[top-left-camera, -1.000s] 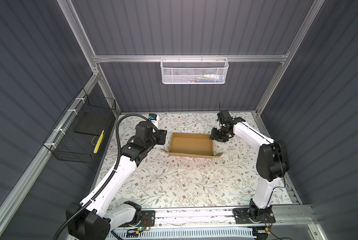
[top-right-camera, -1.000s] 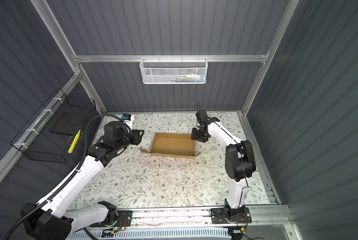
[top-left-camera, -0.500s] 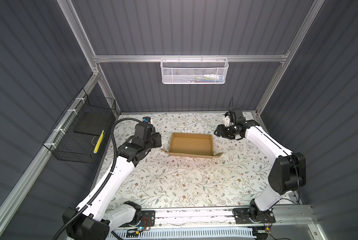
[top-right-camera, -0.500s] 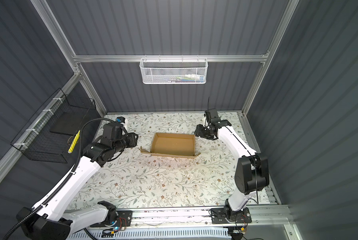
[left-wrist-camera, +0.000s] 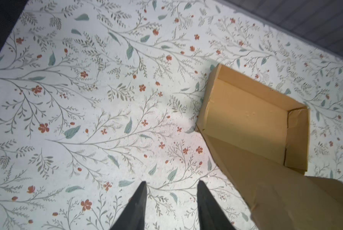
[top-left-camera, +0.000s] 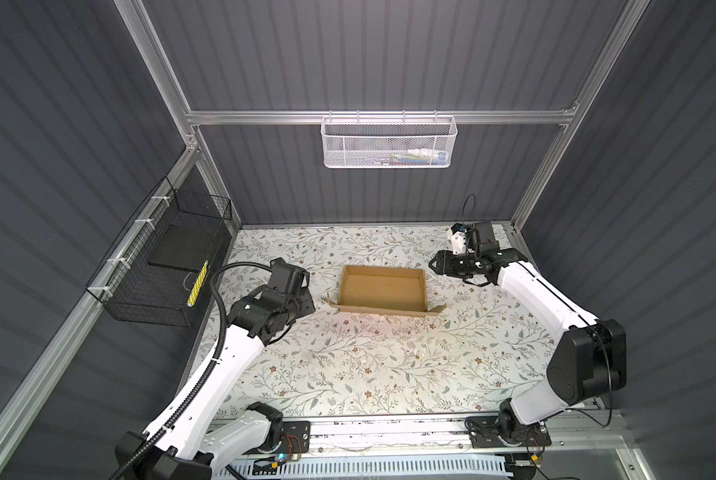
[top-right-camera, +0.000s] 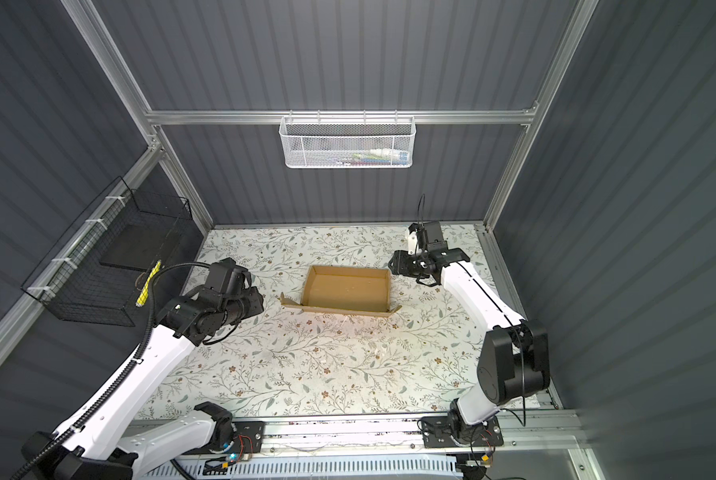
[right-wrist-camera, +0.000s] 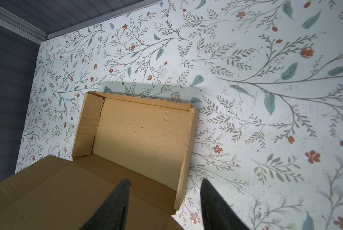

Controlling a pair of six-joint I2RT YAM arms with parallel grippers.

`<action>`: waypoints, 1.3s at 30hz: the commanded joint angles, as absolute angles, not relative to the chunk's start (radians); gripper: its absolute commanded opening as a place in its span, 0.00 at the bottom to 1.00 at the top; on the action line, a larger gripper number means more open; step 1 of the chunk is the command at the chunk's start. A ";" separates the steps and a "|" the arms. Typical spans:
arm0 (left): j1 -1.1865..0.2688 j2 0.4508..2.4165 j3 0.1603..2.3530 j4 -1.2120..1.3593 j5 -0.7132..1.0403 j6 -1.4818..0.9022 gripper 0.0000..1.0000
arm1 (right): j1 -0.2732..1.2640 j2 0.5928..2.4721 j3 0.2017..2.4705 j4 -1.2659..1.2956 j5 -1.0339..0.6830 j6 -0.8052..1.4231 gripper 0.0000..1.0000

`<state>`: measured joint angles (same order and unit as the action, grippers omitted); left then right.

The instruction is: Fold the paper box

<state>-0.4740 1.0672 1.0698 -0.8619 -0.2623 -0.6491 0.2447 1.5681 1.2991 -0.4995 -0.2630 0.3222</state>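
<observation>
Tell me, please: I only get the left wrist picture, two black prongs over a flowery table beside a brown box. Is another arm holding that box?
Observer: No. The right gripper hangs by the paper box's right end, jaws apart, nothing between them.
Operator: Is anything else around the table?
Observer: A white mesh basket hangs from a metal rail, high behind the table.
Operator: And off to the side?
Observer: A black wire basket hangs to the left of the table.
</observation>
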 commanded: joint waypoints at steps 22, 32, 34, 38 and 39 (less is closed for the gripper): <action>-0.850 1.114 0.922 -0.678 -0.477 -1.057 0.41 | 0.245 1.568 1.240 -0.434 -0.401 0.254 0.59; -0.851 1.181 0.920 -0.528 -0.529 -1.023 0.42 | 0.256 1.539 1.155 -0.428 -0.446 0.183 0.59; -0.851 1.186 0.911 -0.506 -0.537 -1.022 0.42 | 0.266 1.524 1.138 -0.433 -0.455 0.168 0.59; -0.850 1.199 0.900 -0.476 -0.558 -1.017 0.43 | 0.293 1.489 1.101 -0.433 -0.459 0.133 0.60; -0.851 1.205 0.900 -0.466 -0.566 -1.013 0.43 | 0.300 1.481 1.092 -0.432 -0.459 0.124 0.60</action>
<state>-0.8440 1.1904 0.9112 -0.5049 -0.5220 -1.0298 0.2802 1.5234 1.1126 -0.4240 -0.4393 0.1734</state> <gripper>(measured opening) 0.424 0.598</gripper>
